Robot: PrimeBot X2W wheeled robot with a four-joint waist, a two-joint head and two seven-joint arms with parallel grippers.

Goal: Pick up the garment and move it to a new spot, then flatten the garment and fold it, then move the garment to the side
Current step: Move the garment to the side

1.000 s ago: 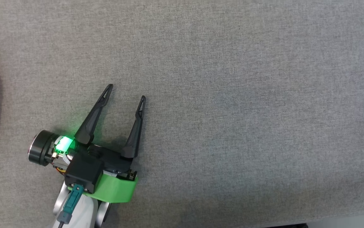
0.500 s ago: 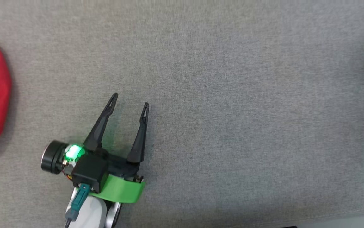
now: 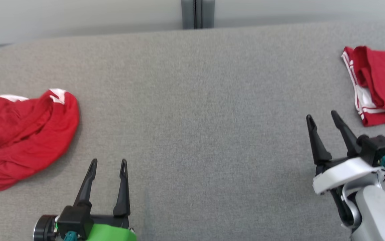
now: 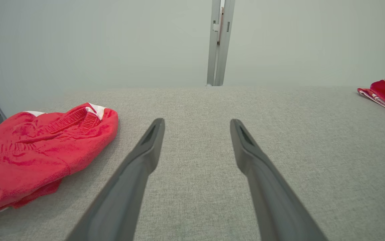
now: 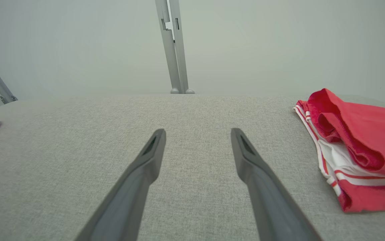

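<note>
My left gripper (image 3: 108, 162) stands wide open and empty; the crumpled garment (image 3: 28, 134) lies near it, to its left, on the table (image 3: 192, 100). My right gripper (image 3: 321, 115) is also open, holding nothing; the folded garment (image 3: 379, 73) lies near it, ahead and to the right, not touching.

Folded red garment (image 3: 381, 78): runs off the right edge in the head view and the right wrist view, so its full width can't be told.
Crumpled red garment (image 3: 28, 134): left part cut by the left wrist view's edge; a mere sliver in the right wrist view.
Left gripper (image 3: 108, 161): base drops below the head view's bottom edge.
Metal post (image 3: 197, 13): top cut off.
</note>
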